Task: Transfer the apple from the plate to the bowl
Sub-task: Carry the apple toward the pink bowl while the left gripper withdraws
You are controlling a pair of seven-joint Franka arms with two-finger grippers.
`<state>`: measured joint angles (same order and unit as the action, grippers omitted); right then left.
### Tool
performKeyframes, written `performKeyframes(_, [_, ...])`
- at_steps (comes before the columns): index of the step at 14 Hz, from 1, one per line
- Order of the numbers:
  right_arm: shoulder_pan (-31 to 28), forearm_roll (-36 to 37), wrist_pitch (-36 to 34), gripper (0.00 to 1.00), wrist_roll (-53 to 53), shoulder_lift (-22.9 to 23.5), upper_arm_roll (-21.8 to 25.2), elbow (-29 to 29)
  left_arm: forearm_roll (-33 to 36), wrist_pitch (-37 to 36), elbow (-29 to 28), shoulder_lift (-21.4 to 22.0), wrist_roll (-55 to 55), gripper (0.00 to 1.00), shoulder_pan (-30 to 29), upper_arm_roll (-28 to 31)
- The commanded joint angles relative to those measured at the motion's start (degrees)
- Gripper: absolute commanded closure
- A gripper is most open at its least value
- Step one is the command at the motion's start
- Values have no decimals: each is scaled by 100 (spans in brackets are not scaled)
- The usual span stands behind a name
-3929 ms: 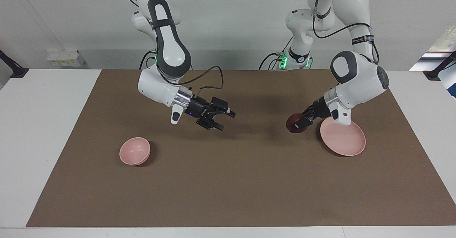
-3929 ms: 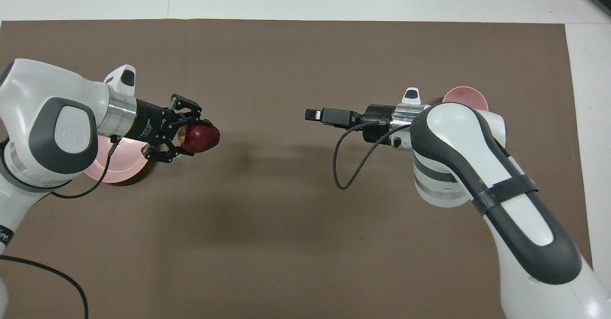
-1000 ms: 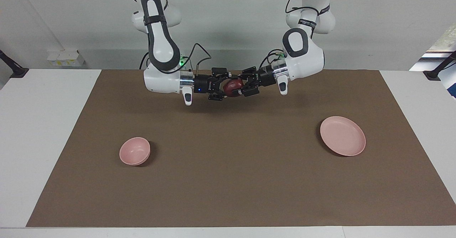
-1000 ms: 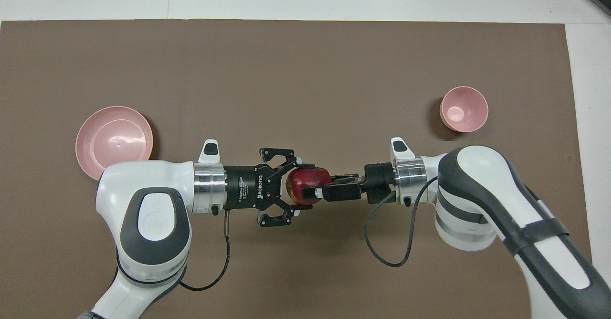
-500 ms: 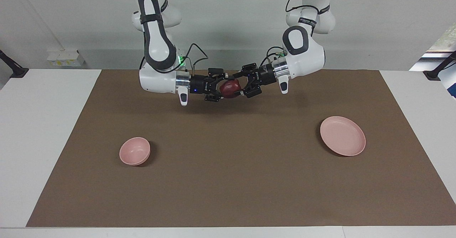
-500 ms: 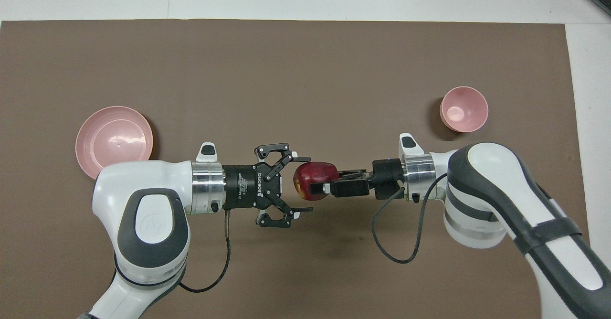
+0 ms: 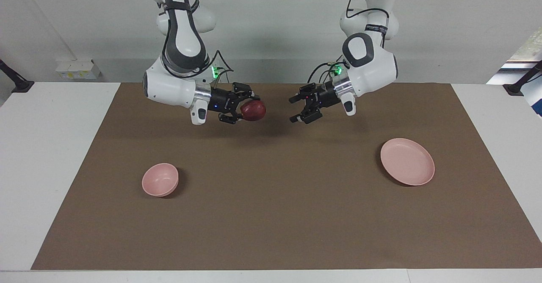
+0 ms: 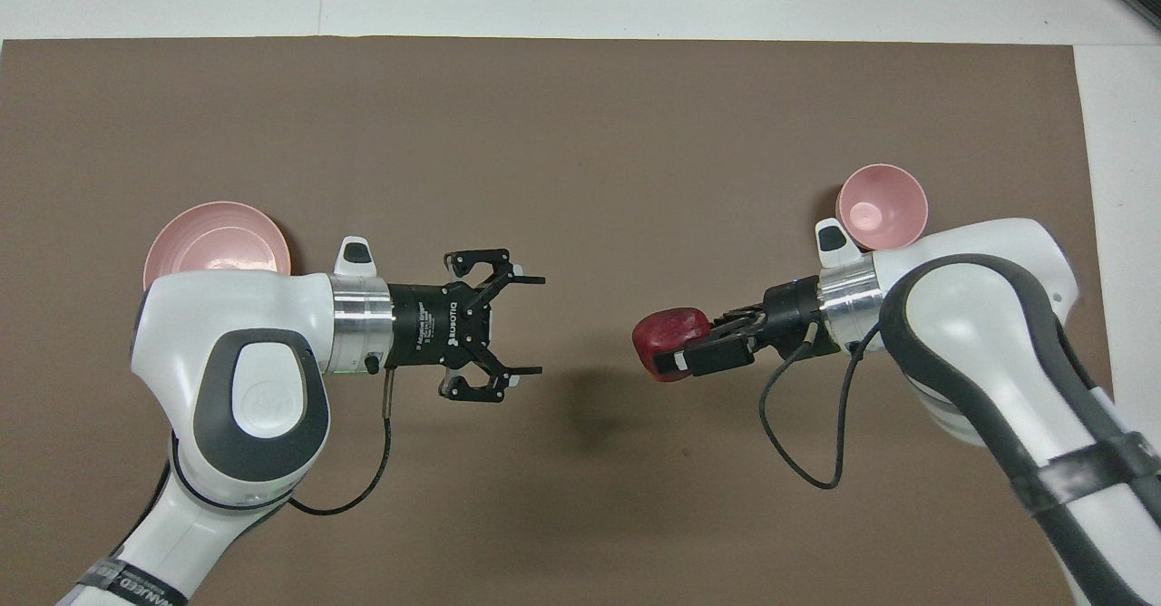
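Two grippers, both raised over the brown table mat (image 7: 271, 215). Right gripper (image 7: 247, 106): jaws clamped on the small round dark red apple (image 7: 253, 110), held in the air. Left gripper (image 7: 297, 108): jaws spread wide, holding nothing, apart from the apple. Flat round pale pink plate (image 7: 407, 161): on the mat, toward the left arm's end. Small deep pale pink bowl (image 7: 160, 179): toward the right arm's end.

the apple (image 7: 253, 110), small, round and dark red, is up in the air over the brown mat, clamped in the right gripper (image 7: 244, 105). the plate (image 7: 407, 161), flat and pale pink, lies empty toward the left arm's end. the bowl (image 7: 159, 179), small, deep, pale pink, sits upright and empty toward the right arm's end, well apart.
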<state>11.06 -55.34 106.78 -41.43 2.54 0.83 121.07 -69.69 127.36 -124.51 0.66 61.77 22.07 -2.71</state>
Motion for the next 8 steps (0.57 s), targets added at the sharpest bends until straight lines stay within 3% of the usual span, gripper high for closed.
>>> performKeyframes(1, [-95,1379,-34,62,529,27,-13,-355,324,17,102,-100,89,0,-456,-19])
performKeyframes(4, [-323,2621,18,62,750,123,-13,-505,525,25,461,-154,89,0,-1036,-19])
performKeyframes(6, [-481,3394,36,63,952,246,-22,-733,1689,-70,935,-127,98,0,-1379,-19])
performKeyframes(8, [-482,4298,36,63,1399,291,-31,-1031,2693,-71,1226,-101,98,0,-1328,-19])
